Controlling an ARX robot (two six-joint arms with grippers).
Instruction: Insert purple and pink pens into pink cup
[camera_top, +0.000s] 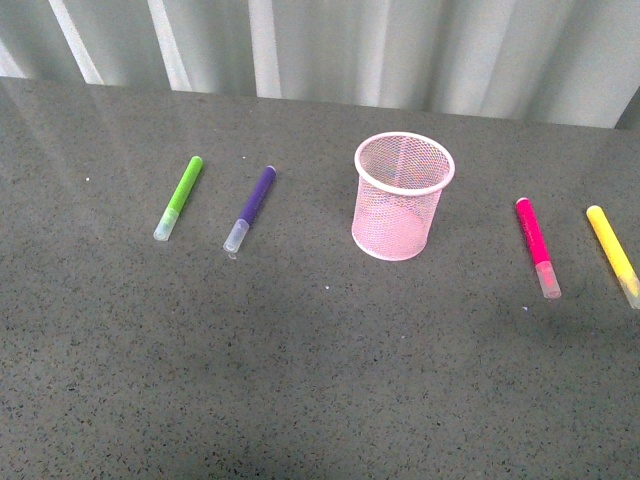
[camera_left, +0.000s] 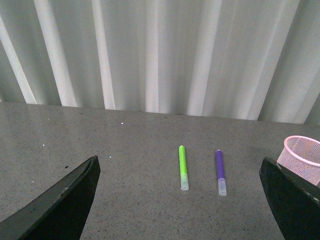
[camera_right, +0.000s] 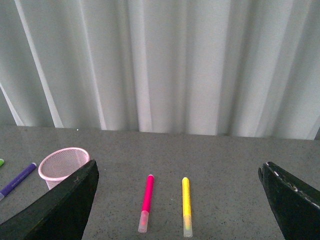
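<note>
Left gripper (camera_left: 179, 162) hanging released, empty, purple pen (camera_left: 220, 172) lying ahead. Right gripper (camera_right: 180, 165) hanging released, empty, pink pen (camera_right: 146, 202) lying ahead, pink cup (camera_right: 62, 162) standing aside.

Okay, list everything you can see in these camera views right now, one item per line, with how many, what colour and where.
pink cup: one, light pink mesh, upright and empty, mid-table.
purple pen: one, purple with a clear cap, lying left of the cup.
green pen: one, lime green, lying left of the purple pen.
pink pen: one, magenta, lying right of the cup.
yellow pen: one, yellow, lying right of the pink pen.
table: one, dark grey, speckled, under everything.
curtain: one, white, pleated, behind the table.
left gripper: one, black, open, empty, facing the green and purple pens.
right gripper: one, black, open, empty, facing the pink and yellow pens.
</note>
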